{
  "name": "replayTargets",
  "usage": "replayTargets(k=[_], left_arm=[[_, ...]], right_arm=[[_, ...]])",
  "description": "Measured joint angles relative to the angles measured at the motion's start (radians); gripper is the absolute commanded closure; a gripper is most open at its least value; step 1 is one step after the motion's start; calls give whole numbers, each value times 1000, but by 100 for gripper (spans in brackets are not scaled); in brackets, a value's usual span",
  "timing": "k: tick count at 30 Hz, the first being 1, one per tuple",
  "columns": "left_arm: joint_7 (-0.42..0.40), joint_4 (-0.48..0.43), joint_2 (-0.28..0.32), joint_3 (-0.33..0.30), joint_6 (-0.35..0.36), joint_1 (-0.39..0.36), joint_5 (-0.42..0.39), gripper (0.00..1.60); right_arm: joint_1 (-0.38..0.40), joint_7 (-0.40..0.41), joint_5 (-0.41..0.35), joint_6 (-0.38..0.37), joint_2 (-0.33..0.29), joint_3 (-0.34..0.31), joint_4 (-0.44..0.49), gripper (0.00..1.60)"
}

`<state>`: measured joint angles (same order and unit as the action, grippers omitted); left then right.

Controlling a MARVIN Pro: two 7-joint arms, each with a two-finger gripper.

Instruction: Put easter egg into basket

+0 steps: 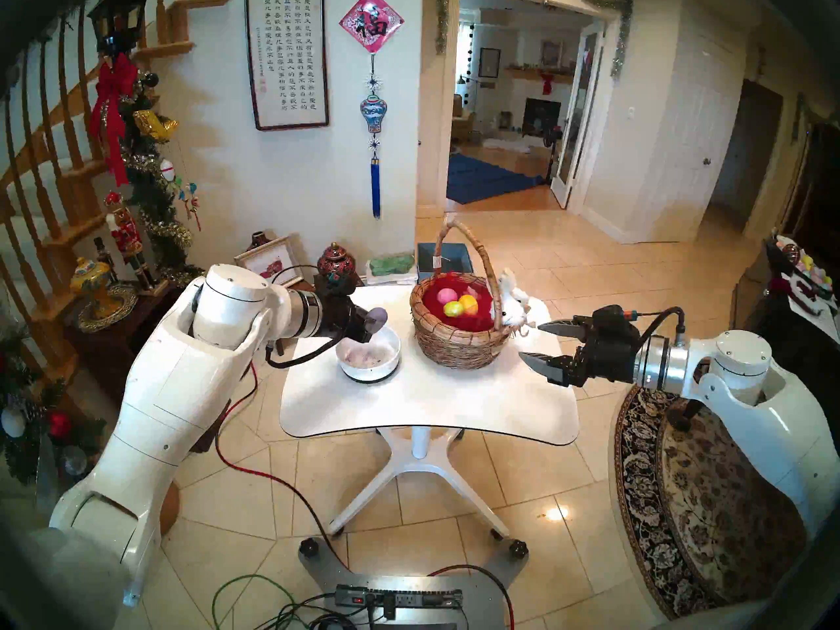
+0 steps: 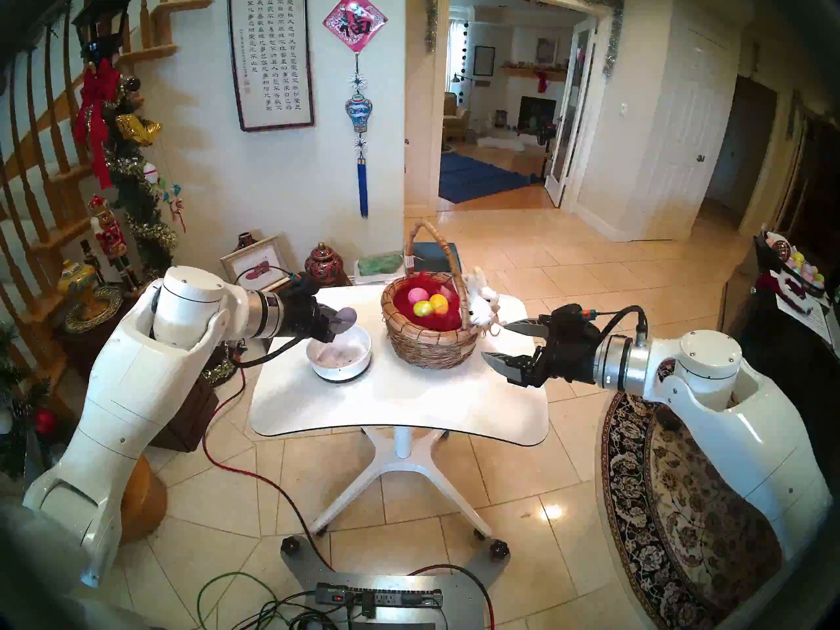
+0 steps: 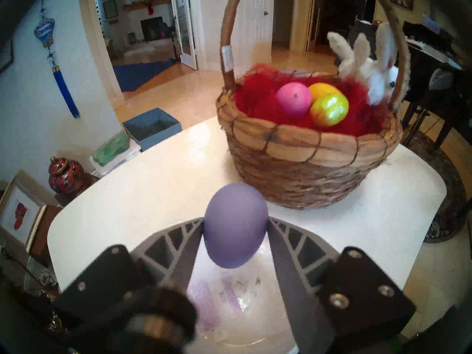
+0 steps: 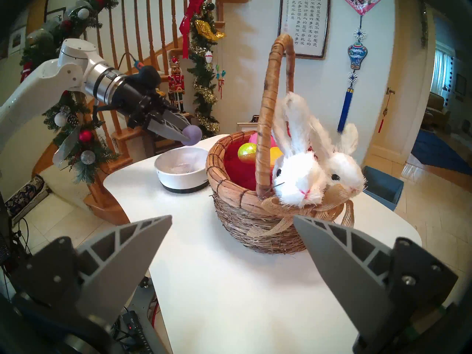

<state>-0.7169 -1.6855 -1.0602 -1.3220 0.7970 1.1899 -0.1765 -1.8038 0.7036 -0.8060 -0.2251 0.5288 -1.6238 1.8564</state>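
1. While the left gripper (image 1: 372, 325) hangs over the white bowl (image 1: 394, 348) at centre left of the head view, its fingers are pinched in on a purple egg (image 1: 378, 316), which sits at their very tips, clear of the bowl below
2. From the left wrist view the egg (image 3: 235, 225) fills the lower middle of the frame, gripped across its narrow waist, its long axis running roughly up and down the picture with the rounder end toward the bottom
3. Its target, the basket (image 3: 306, 151), stands up and to the right of the egg in that view, on the white table (image 3: 163, 177), a bare strip of tabletop between them
4. Inside, on the red lining (image 3: 255, 103), a pink egg (image 3: 293, 99), an orange egg (image 3: 322, 88) and a yellow-green egg (image 3: 329, 109) lie bunched near the middle; the near left part of the lining looks free
5. I judge the carry must go up and rightward over the near rim, keeping below and to one side of the tall handle (image 3: 228, 36), which arches across the opening
6. On the far side, at centre right of the head view, the right gripper (image 1: 541, 342) has its jaws spread wide and empty, just beside the plush bunnies (image 4: 319, 177) on the rim; the left arm, having the egg, is plainly the one to finish
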Motion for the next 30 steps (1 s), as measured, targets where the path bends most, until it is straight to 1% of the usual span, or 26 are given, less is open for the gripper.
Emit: replayTargets(k=[12,14,20,30], left_arm=[[-1,8,-59,42,1,-89,-2,89],[-1,35,-80,64,1,-118,-2,88],[-6,96,-118,109,-2,-165,-2,88],[-24,175,-169,152,-14,-225,-11,89]], right_arm=[[0,0,0,0,0,0,0,0],[0,0,0,0,0,0,0,0],[0,0,0,0,0,0,0,0],[0,0,0,0,0,0,0,0]])
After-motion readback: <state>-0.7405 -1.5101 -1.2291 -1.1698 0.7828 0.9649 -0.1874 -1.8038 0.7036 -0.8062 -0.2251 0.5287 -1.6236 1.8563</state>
